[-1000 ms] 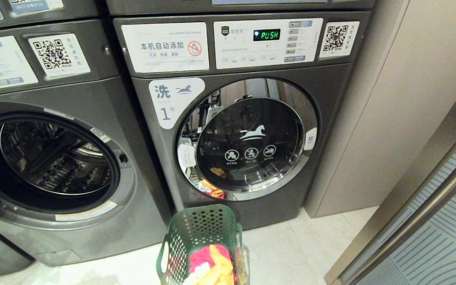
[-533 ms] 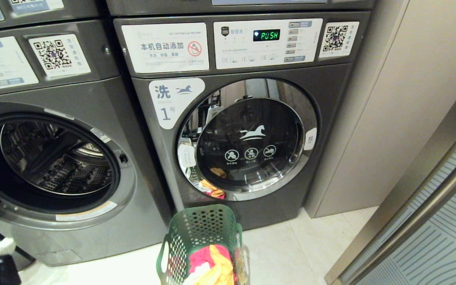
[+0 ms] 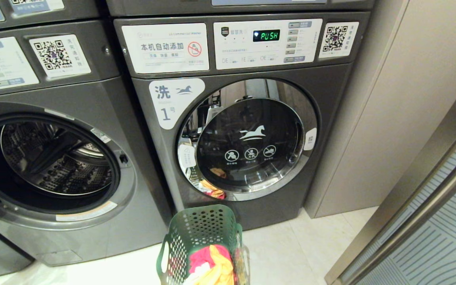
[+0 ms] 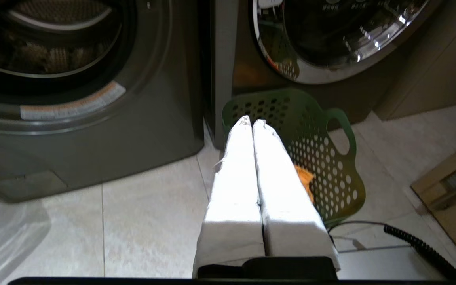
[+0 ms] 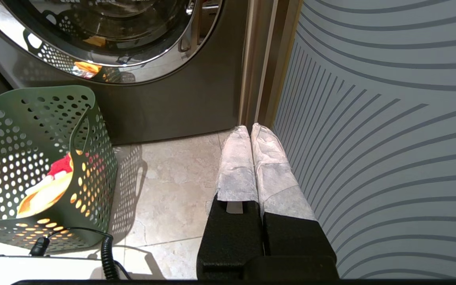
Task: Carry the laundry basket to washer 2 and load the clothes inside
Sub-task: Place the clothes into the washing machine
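While neither arm shows in the head view, each wrist view shows its own gripper from behind. The left gripper (image 4: 252, 122) has its white-wrapped fingers (image 4: 234, 174) pressed flat together, closed on nothing. Its tips hang in front of the near wall of the laundry basket (image 4: 319, 158), and whether they touch it cannot be told. A scrap of the clothes (image 4: 303, 178) shows orange just beside the fingers, the rest hidden behind them. Beyond the tips stand two washers: an open-doored washer (image 4: 93, 118) to one side, its label cut off, and the washer marked 1 (image 3: 247, 138) straight ahead with its door shut.

The right gripper (image 5: 250, 126) is likewise closed and empty, its fingers (image 5: 238, 166) over bare floor tile (image 5: 172, 178), beside a striped panel (image 5: 370, 118). The basket stands well off to its side, red and yellow cloth glimpsed through the holes.

From the head, the basket sits on the floor before washer 1, cut off by the frame's lower edge. A coiled black cable (image 5: 107, 253) lies near its base.
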`<state>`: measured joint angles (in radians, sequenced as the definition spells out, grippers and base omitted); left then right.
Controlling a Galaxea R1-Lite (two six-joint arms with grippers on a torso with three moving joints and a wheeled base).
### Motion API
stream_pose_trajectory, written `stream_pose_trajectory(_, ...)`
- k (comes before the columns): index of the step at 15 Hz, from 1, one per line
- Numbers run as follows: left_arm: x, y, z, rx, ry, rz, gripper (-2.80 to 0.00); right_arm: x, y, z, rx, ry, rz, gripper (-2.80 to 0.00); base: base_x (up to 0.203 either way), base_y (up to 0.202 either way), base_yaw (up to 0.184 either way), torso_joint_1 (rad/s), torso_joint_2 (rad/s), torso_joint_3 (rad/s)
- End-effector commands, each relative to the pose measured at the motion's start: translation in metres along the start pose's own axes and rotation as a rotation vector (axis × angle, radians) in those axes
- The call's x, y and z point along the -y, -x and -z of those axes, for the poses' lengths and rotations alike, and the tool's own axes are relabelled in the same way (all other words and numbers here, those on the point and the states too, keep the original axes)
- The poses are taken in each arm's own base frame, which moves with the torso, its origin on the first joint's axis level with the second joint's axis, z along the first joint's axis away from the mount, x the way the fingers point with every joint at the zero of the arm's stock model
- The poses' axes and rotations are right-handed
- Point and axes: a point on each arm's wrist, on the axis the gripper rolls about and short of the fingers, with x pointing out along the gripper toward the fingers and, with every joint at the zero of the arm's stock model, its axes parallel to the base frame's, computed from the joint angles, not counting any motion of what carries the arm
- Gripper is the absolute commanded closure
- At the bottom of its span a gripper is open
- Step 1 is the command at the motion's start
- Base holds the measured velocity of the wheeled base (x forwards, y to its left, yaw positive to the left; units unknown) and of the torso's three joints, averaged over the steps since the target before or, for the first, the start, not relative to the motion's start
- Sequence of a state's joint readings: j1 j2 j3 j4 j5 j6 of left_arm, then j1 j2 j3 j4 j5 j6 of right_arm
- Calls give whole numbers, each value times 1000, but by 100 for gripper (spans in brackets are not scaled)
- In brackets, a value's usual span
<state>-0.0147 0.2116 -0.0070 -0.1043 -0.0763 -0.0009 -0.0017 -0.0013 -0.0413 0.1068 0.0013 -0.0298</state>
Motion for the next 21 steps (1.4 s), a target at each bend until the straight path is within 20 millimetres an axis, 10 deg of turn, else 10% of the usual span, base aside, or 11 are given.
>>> stream_pose_trajectory(1,1,15,6,161,-12,-1,0,0,0,0,-1,1,0,0,0,0,0,0,0,0)
stream_pose_trajectory(21,0,16,18,91,-50,-61,0,0,0,0,-2,1,0,0,0,0,0,0,0,0)
